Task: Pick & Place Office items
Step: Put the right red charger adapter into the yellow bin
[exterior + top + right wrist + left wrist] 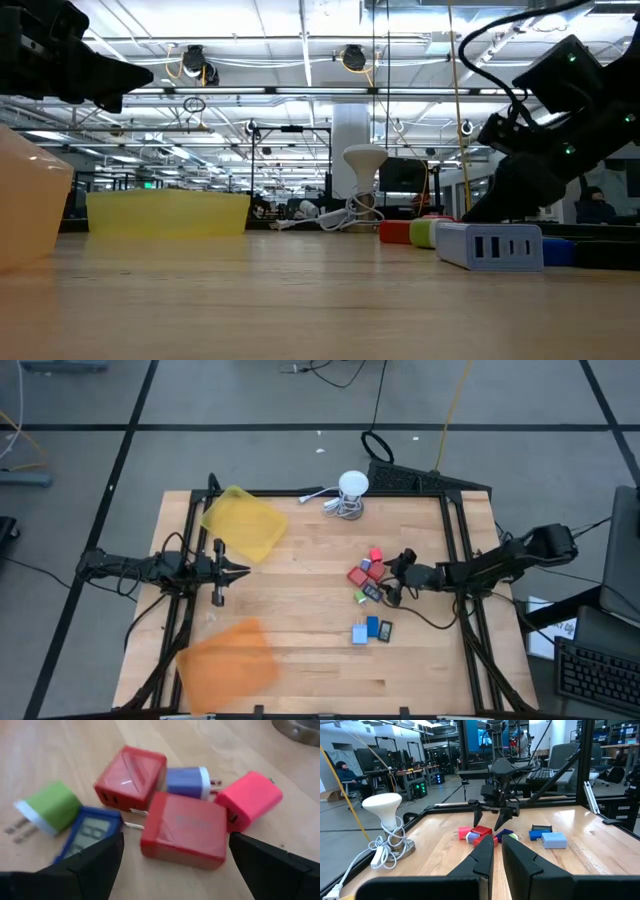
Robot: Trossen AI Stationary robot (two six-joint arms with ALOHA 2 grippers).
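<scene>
The office items lie in two groups on the wooden table. One group holds a big red block (184, 830), a second red block (131, 777), a pink-red one (248, 799), a blue-and-white plug (188, 782), a green plug (50, 806) and a blue piece with a display (89, 833). My right gripper (395, 578) is open just above this group, one finger on either side of the big red block. Nearer the front lie a light-blue block (360, 634), a blue one (373, 625) and a black one (386, 630). My left gripper (236, 570) is shut at the table's left side.
A yellow tray (243, 523) sits at the far left and an orange tray (228, 665) at the near left. A white round lamp with a coiled cable (350, 495) stands at the far edge. Bare wood lies between the trays and the items.
</scene>
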